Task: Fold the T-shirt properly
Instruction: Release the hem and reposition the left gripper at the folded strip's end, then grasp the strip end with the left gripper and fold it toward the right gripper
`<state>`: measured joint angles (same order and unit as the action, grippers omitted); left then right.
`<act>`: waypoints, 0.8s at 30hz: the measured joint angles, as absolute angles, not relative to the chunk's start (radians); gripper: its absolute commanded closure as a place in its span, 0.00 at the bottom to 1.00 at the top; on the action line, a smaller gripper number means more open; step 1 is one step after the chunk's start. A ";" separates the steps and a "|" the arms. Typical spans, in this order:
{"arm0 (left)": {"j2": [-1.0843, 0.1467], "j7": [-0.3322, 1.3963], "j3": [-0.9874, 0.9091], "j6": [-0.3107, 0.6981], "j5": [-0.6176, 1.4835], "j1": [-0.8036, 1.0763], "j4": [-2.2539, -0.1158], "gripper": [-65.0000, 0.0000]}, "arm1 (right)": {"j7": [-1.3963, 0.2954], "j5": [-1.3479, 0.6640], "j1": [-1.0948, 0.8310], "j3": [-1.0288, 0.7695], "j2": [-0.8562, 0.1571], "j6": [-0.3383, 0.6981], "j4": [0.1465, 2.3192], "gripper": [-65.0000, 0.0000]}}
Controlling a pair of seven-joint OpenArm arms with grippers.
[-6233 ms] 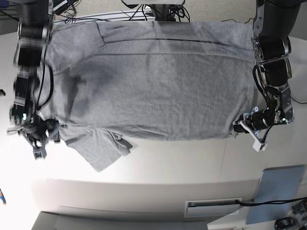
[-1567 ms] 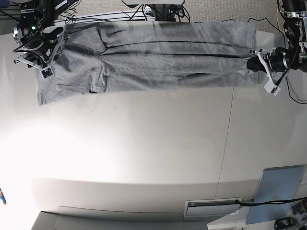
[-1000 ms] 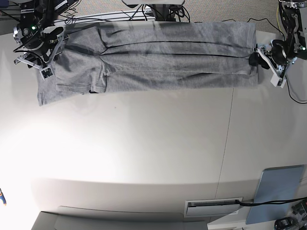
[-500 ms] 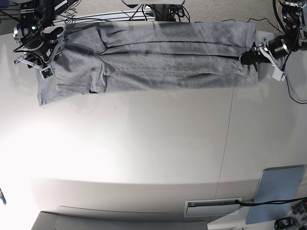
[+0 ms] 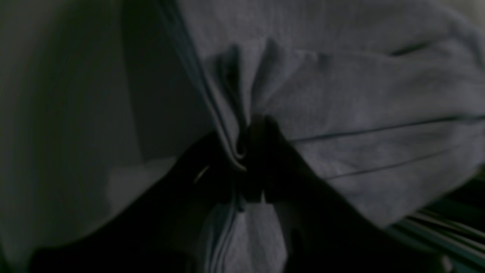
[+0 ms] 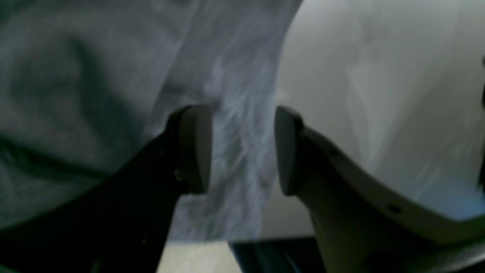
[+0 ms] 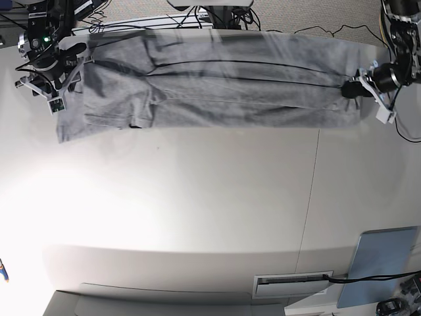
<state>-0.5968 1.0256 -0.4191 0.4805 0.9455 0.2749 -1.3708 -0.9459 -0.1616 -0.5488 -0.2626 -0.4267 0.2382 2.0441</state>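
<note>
The heather-grey T-shirt (image 7: 217, 85) lies as a long, narrow folded band along the far edge of the white table (image 7: 197, 197), plain side up, with no lettering in view. My left gripper (image 7: 350, 89) is at the band's right end, and in the left wrist view it (image 5: 246, 151) is shut on a bunched fold of the shirt (image 5: 360, 94). My right gripper (image 7: 58, 82) is at the band's left end. In the right wrist view it (image 6: 242, 148) is open, with its fingers (image 6: 195, 148) on either side of the shirt's edge (image 6: 94, 76).
A pale blue flat panel (image 7: 378, 263) lies at the near right corner, beside a white slotted box (image 7: 293, 284). Cables (image 7: 197, 20) run behind the table's far edge. A seam (image 7: 309, 197) crosses the table on the right.
The shirt, spread wide earlier, is now a narrow band. In the last half second the band shifted slightly to the right, and the left gripper moved a little right and nearer with its end.
</note>
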 measured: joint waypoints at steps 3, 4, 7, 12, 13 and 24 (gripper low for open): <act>-0.607 1.029 -0.417 0.387 0.821 0.256 -1.411 1.00 | -0.867 -0.222 -0.548 -0.263 -0.427 0.222 2.044 0.59; -0.616 1.029 -0.416 0.361 0.779 0.253 -1.424 1.00 | -0.862 -0.265 -0.548 -0.263 -0.426 0.233 2.044 0.59; -0.636 1.040 -0.415 0.302 0.685 0.262 -1.468 1.00 | -0.862 -0.327 -0.534 -0.264 -0.381 0.303 2.044 0.59; -0.638 1.052 -0.415 0.206 0.579 0.262 -1.596 1.00 | -0.859 -0.384 -0.506 -0.263 -0.290 0.363 2.044 0.59; -0.638 1.071 -0.415 0.200 0.562 0.260 -1.626 1.00 | -0.859 -0.384 -0.501 -0.263 -0.284 0.364 2.044 0.59; -0.495 1.143 -0.413 0.210 0.730 0.402 -2.020 1.00 | -0.863 -0.391 -0.499 -0.263 -0.278 0.366 2.044 0.59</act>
<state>-0.4950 1.1427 -0.4129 0.2104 0.7303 0.4015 -2.0197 -0.8627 -0.3912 -0.4988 -0.2626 -0.2775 0.3664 2.0441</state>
